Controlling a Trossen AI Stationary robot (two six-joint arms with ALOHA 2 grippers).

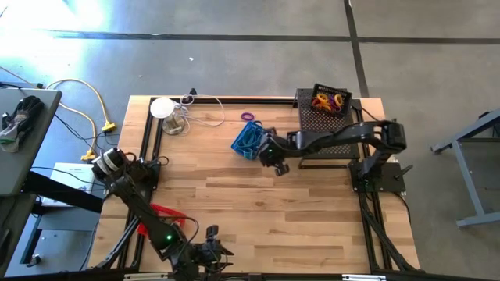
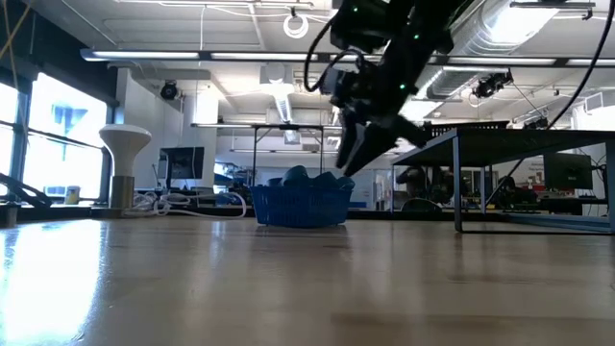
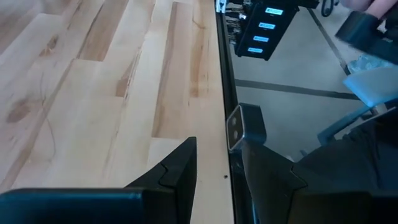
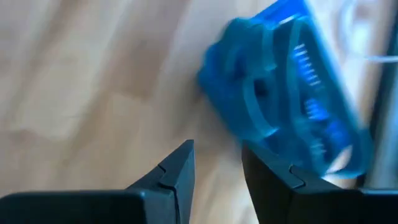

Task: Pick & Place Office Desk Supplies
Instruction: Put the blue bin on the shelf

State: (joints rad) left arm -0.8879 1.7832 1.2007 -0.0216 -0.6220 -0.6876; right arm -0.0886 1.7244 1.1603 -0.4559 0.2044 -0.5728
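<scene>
A small blue mesh basket (image 1: 248, 141) stands on the wooden table just beyond the middle, with blue loops heaped in it (image 4: 273, 99). A purple ring (image 1: 248, 117) lies just beyond it. My right gripper (image 4: 217, 152) hangs above the table beside the basket's right side (image 2: 351, 159), pointing down at a slant. It is open a little, with nothing between its fingers. My left gripper (image 3: 217, 149) is at the table's near edge (image 1: 212, 248), open a little and holding nothing.
A flat black mesh tray (image 1: 312, 129) at the far right holds orange, yellow and purple bits (image 1: 328, 100). A white disc with cables (image 1: 164, 109) stands far left. Something red (image 1: 164, 212) lies under the left arm. The table's middle is bare wood (image 1: 258, 203).
</scene>
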